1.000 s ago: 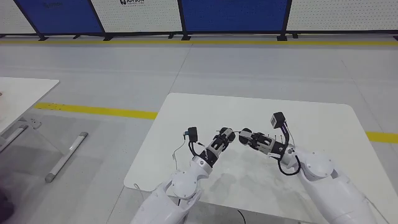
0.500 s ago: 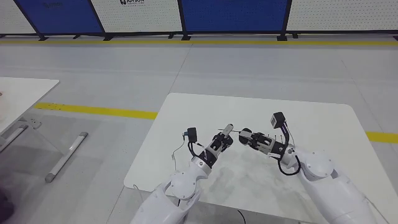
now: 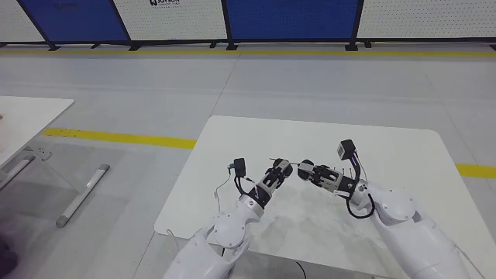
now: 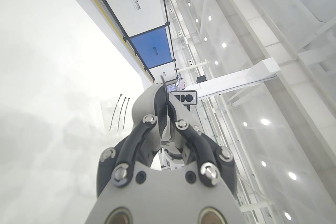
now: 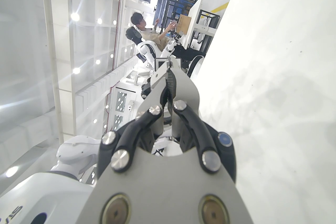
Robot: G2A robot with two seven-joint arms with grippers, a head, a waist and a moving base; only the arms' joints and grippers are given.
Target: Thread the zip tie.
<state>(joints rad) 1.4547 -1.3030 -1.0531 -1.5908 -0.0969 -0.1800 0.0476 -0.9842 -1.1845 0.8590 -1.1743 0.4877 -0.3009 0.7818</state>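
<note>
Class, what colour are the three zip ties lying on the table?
Black zip ties; left wrist view shows best.

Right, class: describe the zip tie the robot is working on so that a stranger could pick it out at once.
Find the white table, then the left gripper poised above it. The zip tie is the thin black strip pinched in its fingertips, off the table, unlike the three spare ties lying flat, side by side.

White arms (image 3: 399, 215), black cables (image 3: 349, 201), silver screws (image 4: 148, 119)
</note>
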